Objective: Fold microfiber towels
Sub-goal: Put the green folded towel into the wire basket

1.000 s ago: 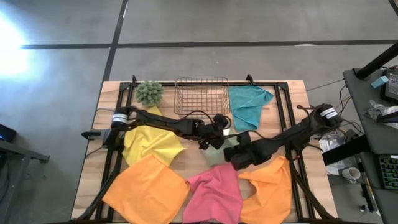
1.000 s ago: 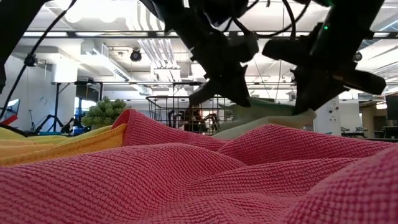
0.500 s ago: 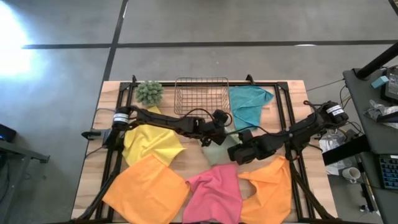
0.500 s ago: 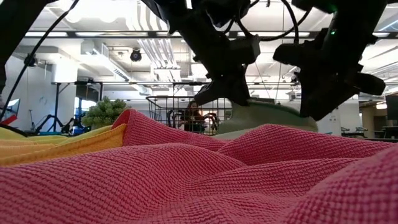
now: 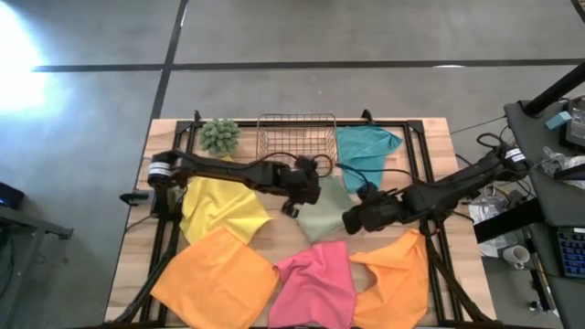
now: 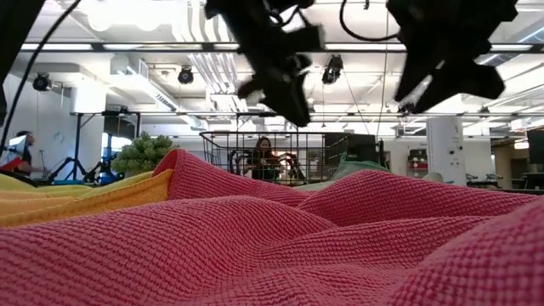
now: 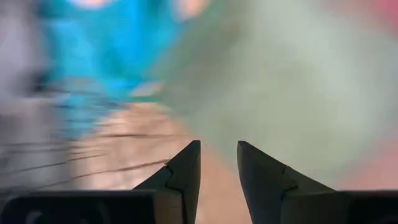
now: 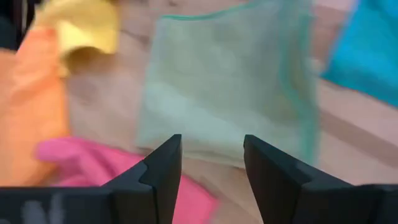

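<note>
Where the low view looks across the table, we find most of it blocked by the pink towel [image 6: 280, 246], and behind its folds only a sliver of the sage green towel [image 6: 361, 169] shows. Part of the wire basket [image 5: 295, 139] is also hidden there. The left wrist view is smeared, so we make out teal and pale green only as patches past the fingers.

We count six towels from above. The sage green towel [image 5: 326, 212] lies spread flat just in front of the basket. The teal towel [image 5: 363, 152] lies beside the basket, one edge draped by the rail. The yellow towel [image 5: 222, 209] lies on the basket's other side, partly under the left arm. Farther from the basket sit two orange towels, one [image 5: 215, 277] below the yellow, one [image 5: 398, 279] cut off at the frame's edge, with the pink towel [image 5: 317, 285] between them. One fuzzy plant ball [image 5: 220, 135] stands next to the basket.

Both grippers hang over the sage towel's opposite edges: the left gripper [image 5: 294, 206] and right gripper [image 5: 350, 219] each have parted fingers with nothing between them.
</note>
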Controlling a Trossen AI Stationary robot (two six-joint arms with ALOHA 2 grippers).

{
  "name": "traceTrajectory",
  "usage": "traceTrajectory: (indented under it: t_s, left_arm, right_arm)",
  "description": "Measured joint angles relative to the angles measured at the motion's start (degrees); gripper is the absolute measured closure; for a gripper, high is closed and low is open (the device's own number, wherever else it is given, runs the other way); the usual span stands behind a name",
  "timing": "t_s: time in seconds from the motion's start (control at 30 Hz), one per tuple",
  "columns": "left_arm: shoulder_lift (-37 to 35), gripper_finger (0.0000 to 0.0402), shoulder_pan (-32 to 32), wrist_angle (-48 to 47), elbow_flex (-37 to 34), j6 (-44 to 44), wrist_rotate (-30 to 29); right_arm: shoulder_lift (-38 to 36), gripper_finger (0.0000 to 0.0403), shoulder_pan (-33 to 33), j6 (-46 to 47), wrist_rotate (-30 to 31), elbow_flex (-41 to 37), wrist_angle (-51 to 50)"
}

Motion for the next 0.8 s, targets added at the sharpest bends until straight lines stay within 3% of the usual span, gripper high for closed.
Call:
traceTrajectory:
  t_s: [0.1,0.4,0.57,0.8]
  left_arm:
    - [-1.3,0.0311,1.2,2.9,-3.5,-6.0,8.1]
    - [-2.0,0.0311,1.3,12.0,-15.0,-6.1,13.4]
    - [-2.9,0.0311,1.3,17.6,-20.3,-6.2,13.6]
    - [-2.6,0.0311,1.6,22.1,-21.9,-6.1,12.9]
  right_arm:
    - [2.9,0.0240,0.0,-1.8,0.4,-0.7,6.2]
    - [18.6,0.0273,0.0,-7.2,2.2,-0.8,24.7]
    - [24.0,0.0292,0.2,-5.3,2.6,-0.8,31.6]
    - [28.0,0.0327,0.2,-4.4,2.4,1.1,32.1]
